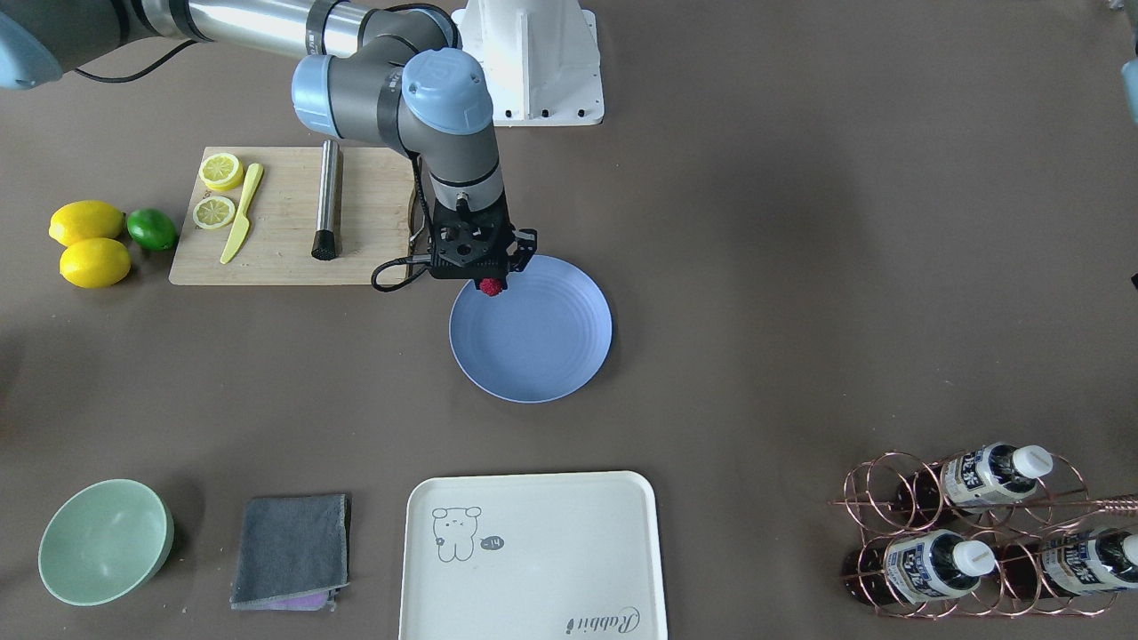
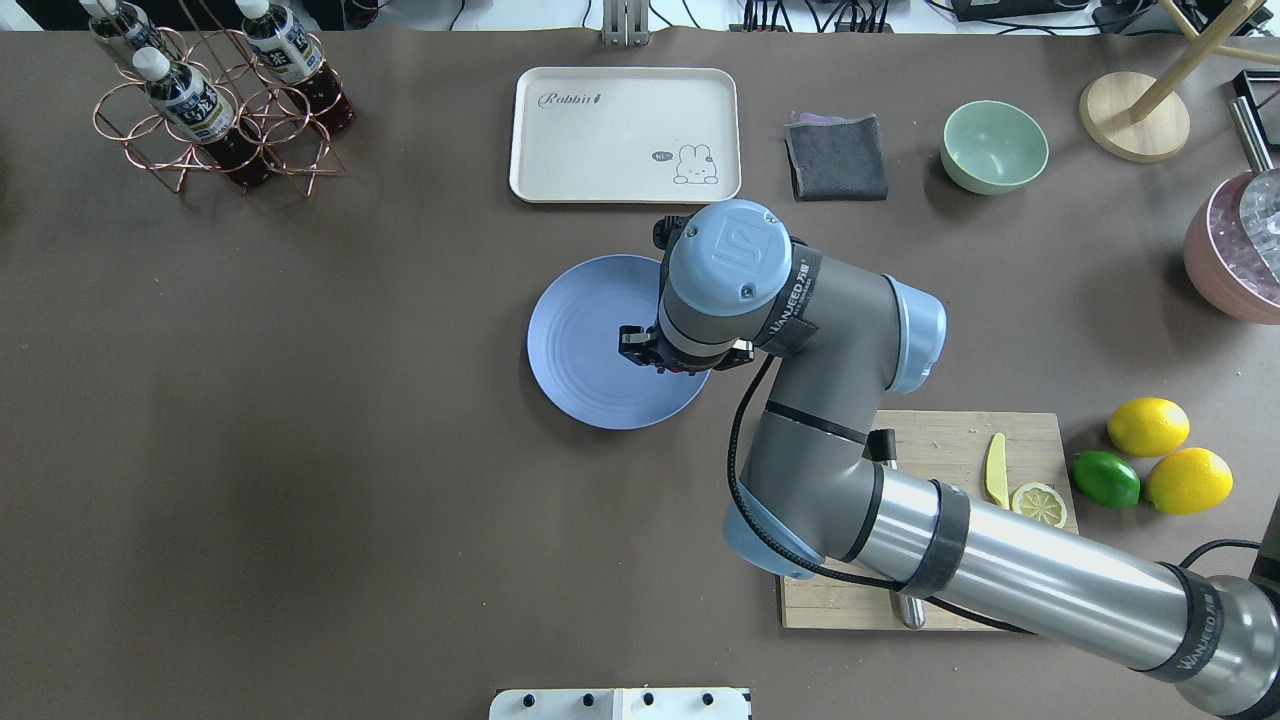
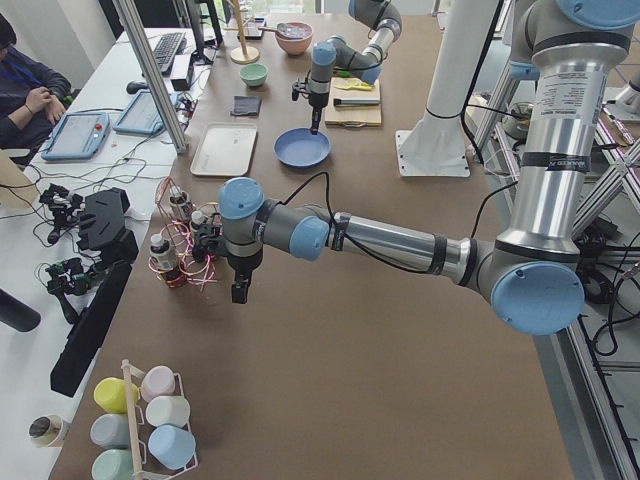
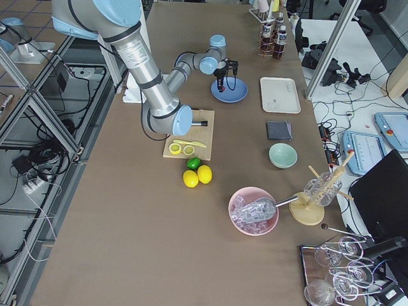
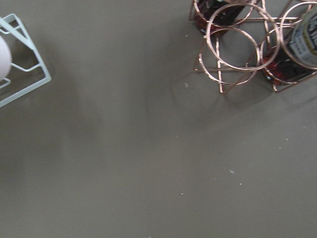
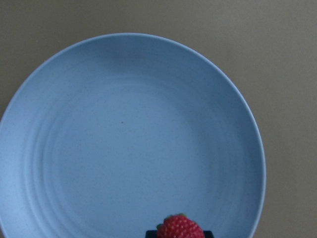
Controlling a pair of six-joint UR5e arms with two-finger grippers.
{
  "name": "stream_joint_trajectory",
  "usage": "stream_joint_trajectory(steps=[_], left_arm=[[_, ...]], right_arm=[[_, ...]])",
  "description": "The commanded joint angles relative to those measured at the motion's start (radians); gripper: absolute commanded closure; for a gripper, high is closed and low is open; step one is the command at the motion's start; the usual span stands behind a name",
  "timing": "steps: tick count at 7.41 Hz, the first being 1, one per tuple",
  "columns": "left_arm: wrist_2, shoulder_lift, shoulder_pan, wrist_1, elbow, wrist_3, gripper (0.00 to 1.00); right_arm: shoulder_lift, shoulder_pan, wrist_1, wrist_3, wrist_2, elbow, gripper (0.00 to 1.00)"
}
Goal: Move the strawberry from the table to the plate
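Note:
My right gripper (image 1: 490, 283) is shut on the small red strawberry (image 1: 490, 286), holding it over the near-robot edge of the round blue plate (image 1: 531, 329) on the table (image 1: 800, 311). In the right wrist view the strawberry (image 6: 181, 228) sits at the bottom edge between dark finger pads, with the plate (image 6: 129, 139) bare below it. From overhead, the wrist hides most of the gripper (image 2: 665, 365) above the plate (image 2: 590, 345). The left gripper (image 3: 238, 292) hangs over bare table near the bottle rack; I cannot tell whether it is open or shut.
A wooden cutting board (image 1: 293, 218) with lemon slices, a yellow knife and a metal cylinder lies beside the plate. Two lemons (image 1: 89, 244) and a lime lie past it. A cream tray (image 1: 533, 551), grey cloth (image 1: 292, 551), green bowl (image 1: 105, 540) and copper bottle rack (image 1: 978, 533) line the far side.

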State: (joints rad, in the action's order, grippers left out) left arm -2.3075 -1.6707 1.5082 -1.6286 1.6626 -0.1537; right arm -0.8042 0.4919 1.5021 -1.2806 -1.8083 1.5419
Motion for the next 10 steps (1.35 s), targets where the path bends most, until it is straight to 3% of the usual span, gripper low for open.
stream_joint_trajectory(steps=[1,4,6,10], left_arm=[[-0.001,0.035,0.069,0.049,-0.012,0.103,0.02],[-0.003,0.04,0.076,0.042,-0.036,0.157,0.02],[-0.004,0.039,0.076,0.042,-0.037,0.155,0.02],[-0.004,0.039,0.076,0.039,-0.035,0.155,0.02]], right_arm=[[0.086,-0.015,0.0,-0.047,0.041,-0.106,1.0],[0.135,0.005,-0.011,-0.031,0.049,-0.186,1.0],[0.155,0.033,-0.088,0.007,0.046,-0.276,1.0],[0.155,0.019,-0.089,-0.002,0.041,-0.275,1.0]])
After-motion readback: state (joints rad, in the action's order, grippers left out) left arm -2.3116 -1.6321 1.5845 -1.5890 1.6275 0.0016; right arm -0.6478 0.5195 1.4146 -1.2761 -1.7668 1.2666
